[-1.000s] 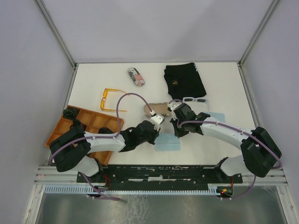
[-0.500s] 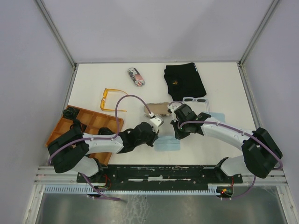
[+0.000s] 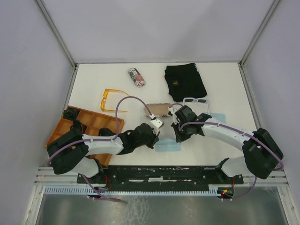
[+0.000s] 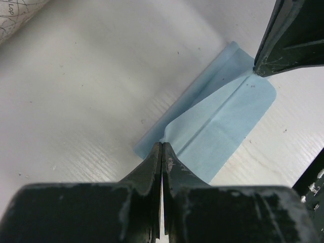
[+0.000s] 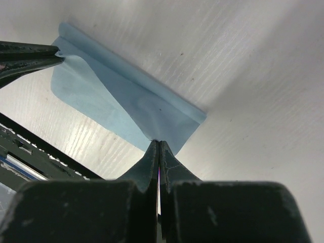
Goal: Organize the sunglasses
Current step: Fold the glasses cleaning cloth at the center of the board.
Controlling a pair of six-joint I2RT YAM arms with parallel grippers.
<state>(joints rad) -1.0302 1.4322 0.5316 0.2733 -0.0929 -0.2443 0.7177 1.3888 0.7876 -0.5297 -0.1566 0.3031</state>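
Left wrist view is showing my left gripper pressed together on one corner of the light blue cloth, which is lying partly folded over itself on the table. My right gripper is doing the same at the opposite corner, jaws pinched shut on the fabric. So both arms are working the cloth between them, near the front edge.

Re the actual job, I'm judging it as barely started. The orange-amber sunglasses are sitting open on the table just beyond the orange tray, apart from it. The white sunglasses are lying just in front of the black pouch, near my right arm. Neither pair is being held or stowed.

The tan case is resting just beyond the grippers, and the flag-print case is further back; can't tell if either is open. A second blue cloth is peeking out beside the right arm.

Left to do, as I'm reading it: finishing this cloth fold, then getting both pairs folded and put away.
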